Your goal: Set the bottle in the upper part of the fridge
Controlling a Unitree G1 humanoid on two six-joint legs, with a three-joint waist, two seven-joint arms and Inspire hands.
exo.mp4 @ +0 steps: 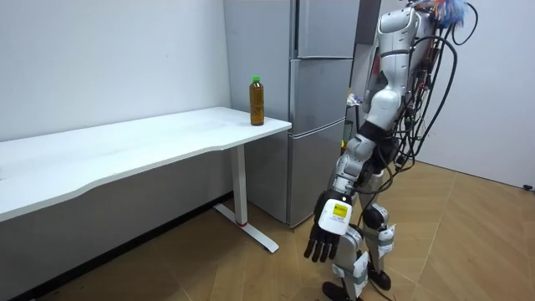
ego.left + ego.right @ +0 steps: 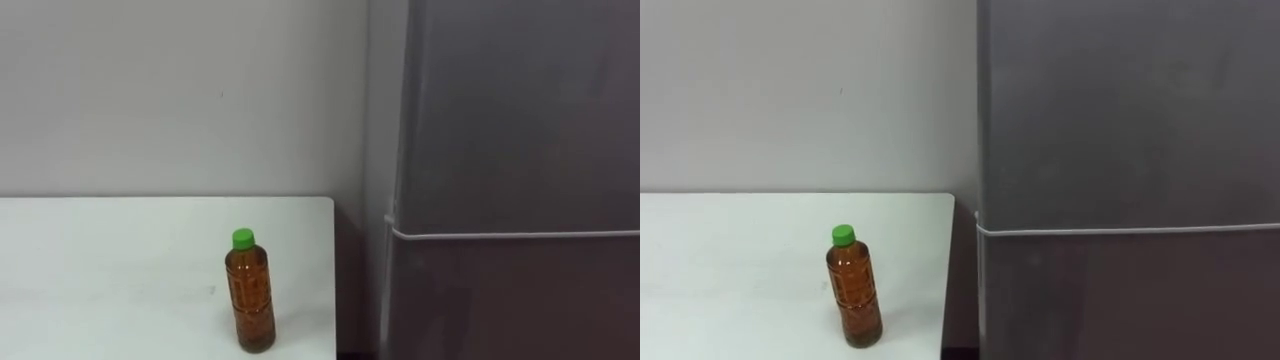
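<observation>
A clear bottle of brown liquid with a green cap stands upright on the white table, near its right end and front edge. It also appears in the right eye view and the room view. The grey fridge stands just right of the table, doors shut, with a seam between the upper and lower door. I stand in front of the fridge, a step back from the table. My left hand hangs at my side with relaxed fingers, holding nothing.
A narrow gap separates the table's right end from the fridge side. A plain wall runs behind the table. The long table top stretches away to the room view's left, over wooden floor.
</observation>
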